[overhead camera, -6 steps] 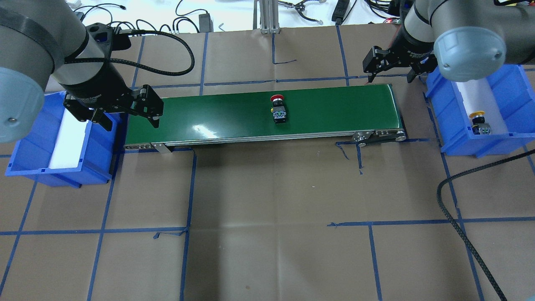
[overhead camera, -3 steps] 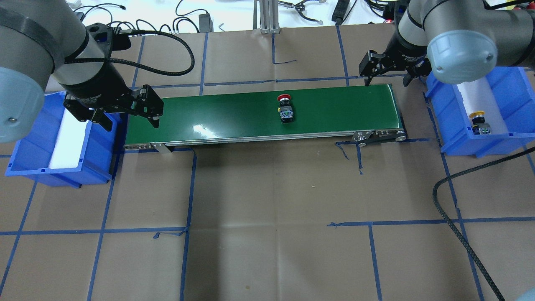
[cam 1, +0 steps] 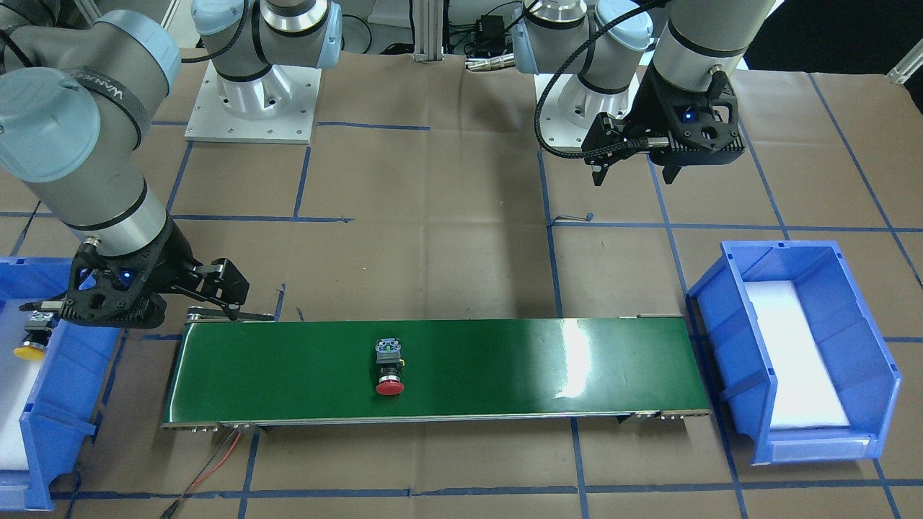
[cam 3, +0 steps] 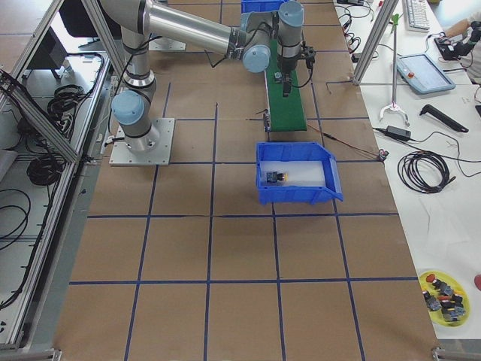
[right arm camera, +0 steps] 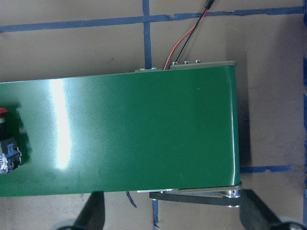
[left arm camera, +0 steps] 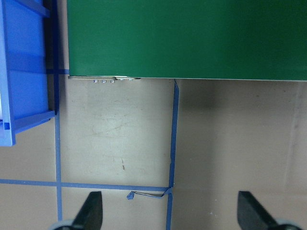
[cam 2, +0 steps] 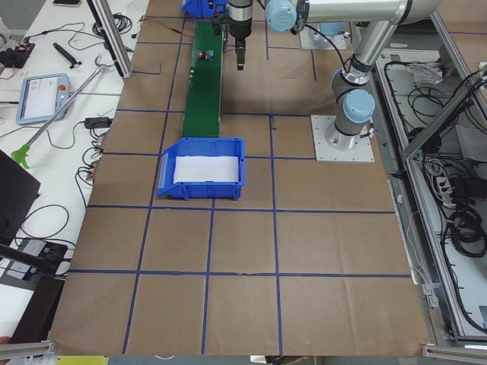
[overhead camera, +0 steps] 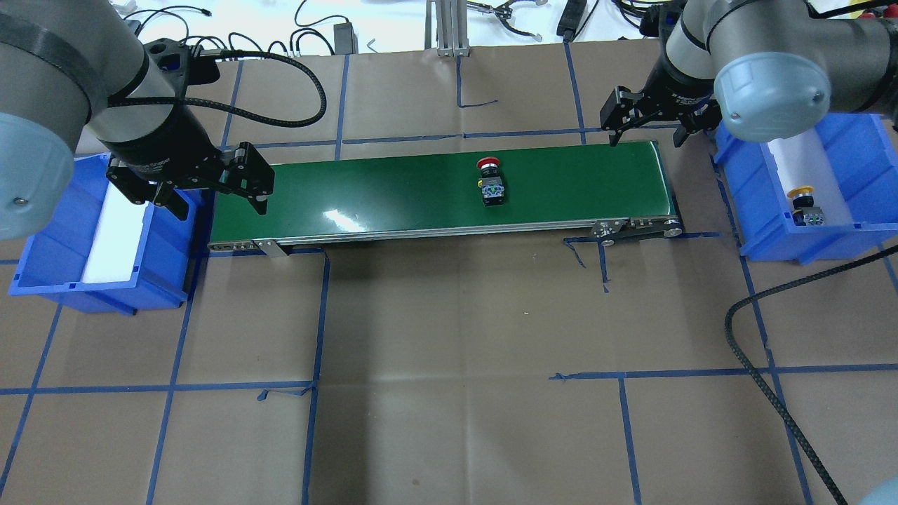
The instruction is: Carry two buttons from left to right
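A red-capped button (overhead camera: 491, 184) lies on its side on the green conveyor belt (overhead camera: 393, 189), a little right of the middle; it also shows in the front view as the red button (cam 1: 389, 367) and at the left edge of the right wrist view (right arm camera: 7, 143). The yellow-capped button (overhead camera: 803, 207) lies in the right blue bin (overhead camera: 863, 161). My left gripper (overhead camera: 221, 208) hangs open over the table in front of the belt's left end, empty. My right gripper (overhead camera: 646, 140) hangs open over the belt's right end, empty, well to the right of the red button.
A blue bin (overhead camera: 42, 266) with a white liner stands left of the belt. A black cable (overhead camera: 765, 393) loops over the table at the front right. Loose cables and tools lie beyond the table's far edge. Brown paper with blue tape lines covers the table.
The red button has travelled to the right along the belt. My right gripper has shifted slightly left toward the belt's right end. The left arm has not moved.
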Robot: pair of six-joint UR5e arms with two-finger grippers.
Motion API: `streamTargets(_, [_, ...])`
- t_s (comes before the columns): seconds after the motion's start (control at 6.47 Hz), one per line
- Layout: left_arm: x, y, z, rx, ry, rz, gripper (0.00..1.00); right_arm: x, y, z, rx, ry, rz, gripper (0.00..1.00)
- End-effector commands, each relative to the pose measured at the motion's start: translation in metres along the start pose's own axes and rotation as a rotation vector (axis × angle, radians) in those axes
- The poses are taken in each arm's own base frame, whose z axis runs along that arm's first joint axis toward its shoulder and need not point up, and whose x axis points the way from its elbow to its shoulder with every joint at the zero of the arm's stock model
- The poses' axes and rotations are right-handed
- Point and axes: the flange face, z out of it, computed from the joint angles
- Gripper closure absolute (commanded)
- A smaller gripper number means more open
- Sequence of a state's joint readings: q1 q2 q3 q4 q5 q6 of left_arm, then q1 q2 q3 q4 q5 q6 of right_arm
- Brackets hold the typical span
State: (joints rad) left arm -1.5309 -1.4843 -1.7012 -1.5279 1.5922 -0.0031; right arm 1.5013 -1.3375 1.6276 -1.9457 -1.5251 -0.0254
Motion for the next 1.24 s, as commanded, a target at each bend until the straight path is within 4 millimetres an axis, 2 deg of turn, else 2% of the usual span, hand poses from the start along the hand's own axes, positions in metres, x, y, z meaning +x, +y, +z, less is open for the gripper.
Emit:
streamTargets(0.0, [0.0, 0.0, 0.0, -0.001, 0.0, 0.0, 0.0, 0.0, -0.004, 0.011, -0.009, -0.004, -0.005, 0.0])
streamTargets(0.46, [0.0, 0.0, 0.0, -0.001, -0.002, 0.0, 0.0, 0.001, -0.009, 0.026, -0.032, -0.006, -0.006, 0.0])
streamTargets(0.77, [0.0, 0.0, 0.0, 0.001, -0.003, 0.0, 0.0, 0.0, -0.01, 0.025, -0.026, -0.007, -0.006, 0.0])
streamTargets(1.08, [0.0, 0.0, 0.001, -0.002, -0.002, 0.0, 0.0, -0.005, -0.015, 0.045, -0.057, -0.067, 0.003, 0.0])
